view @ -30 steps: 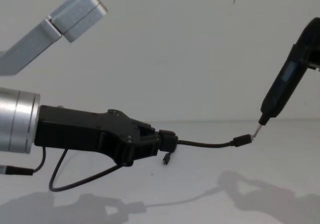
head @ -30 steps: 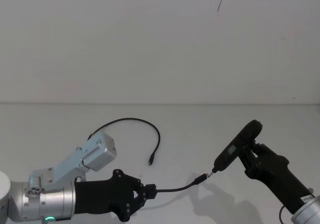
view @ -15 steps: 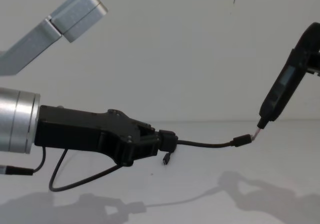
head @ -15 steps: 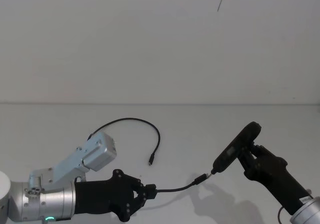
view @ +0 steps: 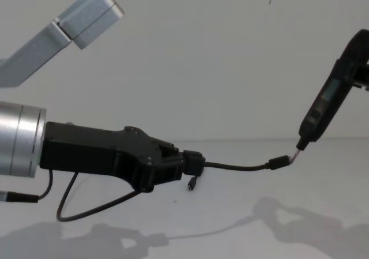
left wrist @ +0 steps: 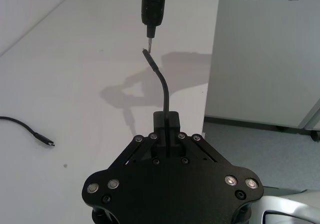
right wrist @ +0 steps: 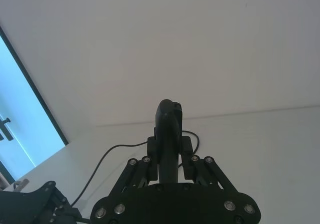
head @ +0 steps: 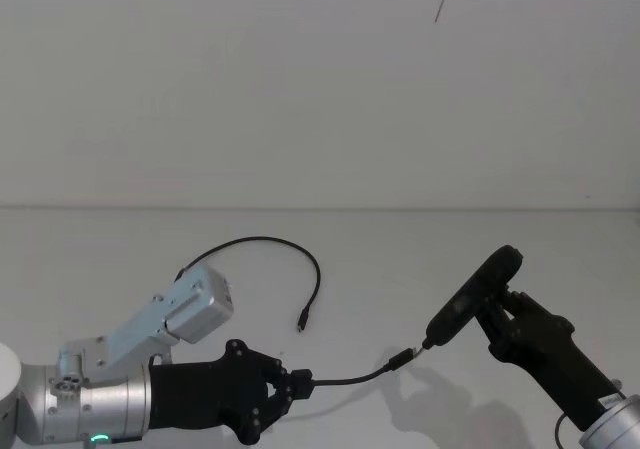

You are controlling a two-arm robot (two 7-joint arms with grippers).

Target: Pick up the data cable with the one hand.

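Data cable juts rightward, level, clamped in left hand.

Even, bright, diffuse lighting; no glare.
Soft grey shadows of both arms lie on the white table, clearest in chest and left wrist views. Bright blue window in right wrist view. Focus sharp throughout.

Left gripper is reaching in from the lower left on its thick silver arm, green ring light glowing, fingers pinching closed on the data cable and holding it off the table. Right gripper is coming up from the lower right, clamping the slim black tool, which is tilting down toward the left one.
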